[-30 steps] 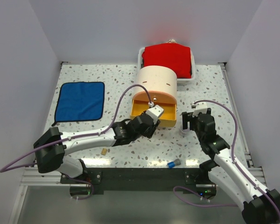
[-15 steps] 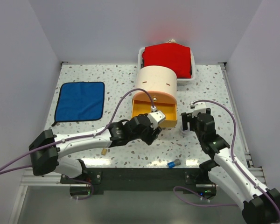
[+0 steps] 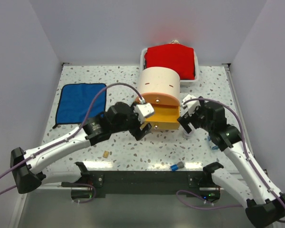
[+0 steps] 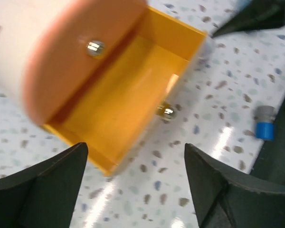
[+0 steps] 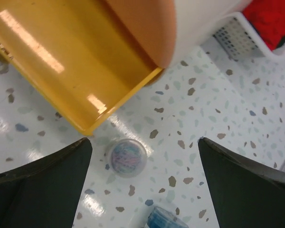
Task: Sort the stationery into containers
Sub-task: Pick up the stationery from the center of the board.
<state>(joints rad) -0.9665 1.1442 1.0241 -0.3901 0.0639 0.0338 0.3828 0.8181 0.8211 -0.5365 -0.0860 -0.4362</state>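
The cream half-cylinder unit [image 3: 157, 81] stands mid-table with its lower yellow-orange drawer [image 3: 165, 117] pulled open; the drawer looks empty. My left gripper [image 3: 146, 126] is open and empty at the drawer's front-left corner; in the left wrist view [image 4: 137, 186] it hovers over the table beside the drawer [image 4: 133, 95]. My right gripper [image 3: 186, 121] is open and empty at the drawer's right front corner, above a clear cup [image 5: 127, 157]. A blue-grey cap piece [image 3: 176, 166] and a tan eraser [image 3: 106, 153] lie near the front edge.
A blue cloth [image 3: 81, 102] lies at the left. A white tray [image 3: 145, 56] with a red cloth [image 3: 171, 58] stands behind the unit. A blue item [image 5: 164, 219] lies on the table just near the cup.
My left arm has swung from the drawer's front up to its left corner. My right gripper has moved forward toward the drawer's right corner.
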